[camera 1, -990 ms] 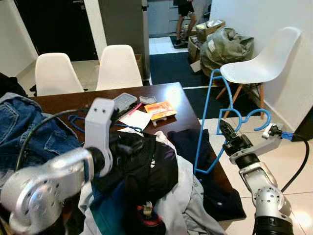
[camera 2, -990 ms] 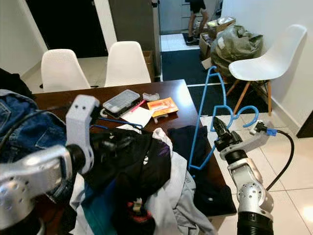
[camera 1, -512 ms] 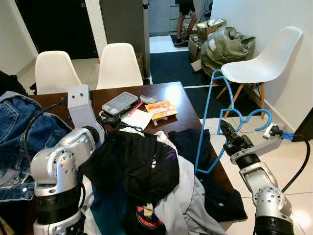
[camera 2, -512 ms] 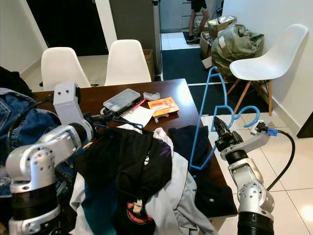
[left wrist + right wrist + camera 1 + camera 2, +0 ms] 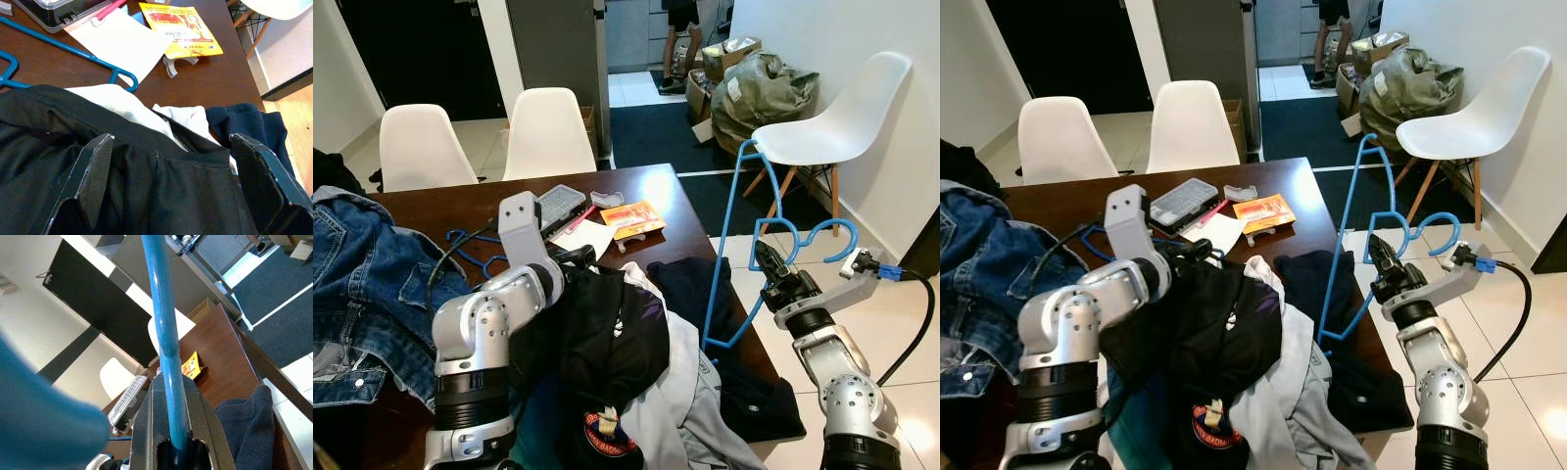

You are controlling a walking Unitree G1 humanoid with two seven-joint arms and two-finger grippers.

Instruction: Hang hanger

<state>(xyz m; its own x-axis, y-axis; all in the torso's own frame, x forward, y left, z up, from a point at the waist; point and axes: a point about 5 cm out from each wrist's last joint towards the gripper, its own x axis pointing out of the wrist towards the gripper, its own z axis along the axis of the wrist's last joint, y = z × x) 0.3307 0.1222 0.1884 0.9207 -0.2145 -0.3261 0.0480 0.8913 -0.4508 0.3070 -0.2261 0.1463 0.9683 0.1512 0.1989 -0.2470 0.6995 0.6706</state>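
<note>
My right tool (image 5: 766, 262) clamps the blue hanger (image 5: 736, 245); left tool (image 5: 171, 183), wide open, should pinch the black garment's (image 5: 612, 328) collar squarely.

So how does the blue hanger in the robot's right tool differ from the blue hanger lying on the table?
The held hanger stands upright beside the table's right edge, clamped in the right tool; the table hanger lies flat on the dark wood. The held hanger shows its whole outline, while the table hanger is partly hidden behind the left arm and under the black garment. The left tool is spread open over that garment, touching neither hanger. Both are thin blue plastic.
</note>
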